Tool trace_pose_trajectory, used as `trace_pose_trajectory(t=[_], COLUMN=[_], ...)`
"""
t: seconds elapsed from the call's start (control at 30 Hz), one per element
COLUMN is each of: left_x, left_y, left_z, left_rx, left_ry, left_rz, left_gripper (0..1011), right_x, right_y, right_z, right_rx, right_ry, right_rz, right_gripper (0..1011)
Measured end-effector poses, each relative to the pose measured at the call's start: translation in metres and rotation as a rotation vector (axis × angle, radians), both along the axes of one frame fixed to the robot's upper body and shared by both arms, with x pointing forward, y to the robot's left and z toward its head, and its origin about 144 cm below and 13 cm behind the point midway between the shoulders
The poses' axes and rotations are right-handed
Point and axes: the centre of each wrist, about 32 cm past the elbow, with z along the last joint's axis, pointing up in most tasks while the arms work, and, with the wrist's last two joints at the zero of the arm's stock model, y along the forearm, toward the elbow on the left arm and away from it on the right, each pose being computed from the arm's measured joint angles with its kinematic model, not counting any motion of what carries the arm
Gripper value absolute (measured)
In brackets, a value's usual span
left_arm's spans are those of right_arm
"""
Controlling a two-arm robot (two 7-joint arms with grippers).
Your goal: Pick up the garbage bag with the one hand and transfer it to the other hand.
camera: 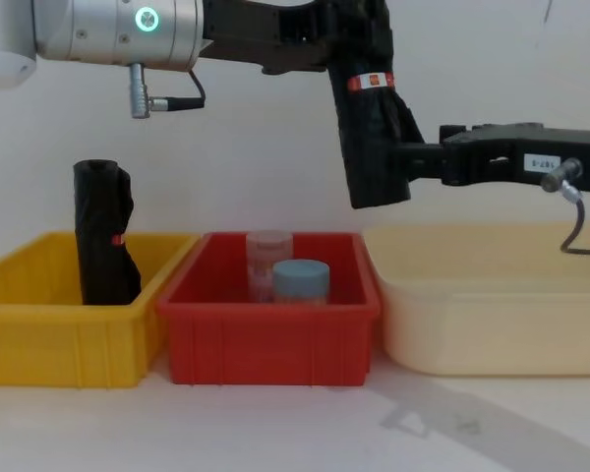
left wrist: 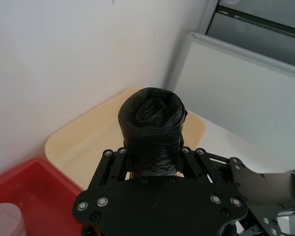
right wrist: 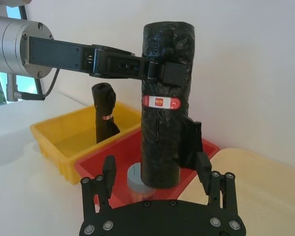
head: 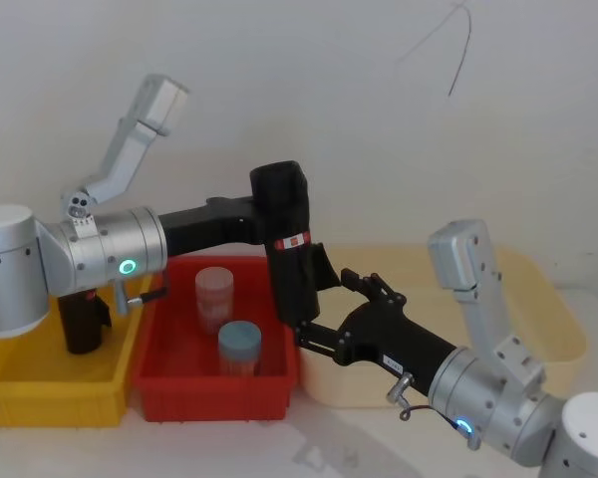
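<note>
Since the right gripper (right wrist: 156, 160) reaches in with jaws spread, one finger to each side of the lower half of the bag (right wrist: 163, 132), the coming squeeze turns on that straddle: the bag hangs upright, long axis vertical, square across the fingers. One finger stands clear of the plastic; the other is near a loose flap. Higher up, the left gripper (right wrist: 168, 73) is clamped on the bag above its label (right wrist: 160, 102), holding it in the air over the right end of the red bin (camera: 275, 344). Its far finger is hidden behind the bag.
</note>
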Motion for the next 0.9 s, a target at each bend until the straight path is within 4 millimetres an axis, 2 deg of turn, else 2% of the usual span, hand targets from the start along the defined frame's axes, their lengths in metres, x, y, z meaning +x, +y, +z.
trace_pose_trajectory(t=[0.9], left_x=[0.013], left_y=[-0.017], left_z=[0.005], left_rx=[0.065], left_ry=[-0.017], left_rz=[-0.147], left_gripper=[407], right_x=[0.021], right_y=[0.014], right_z=[-0.007], right_rx=[-0.079], right_ry=[-0.045], right_rz=[0.078], right_gripper=[1000])
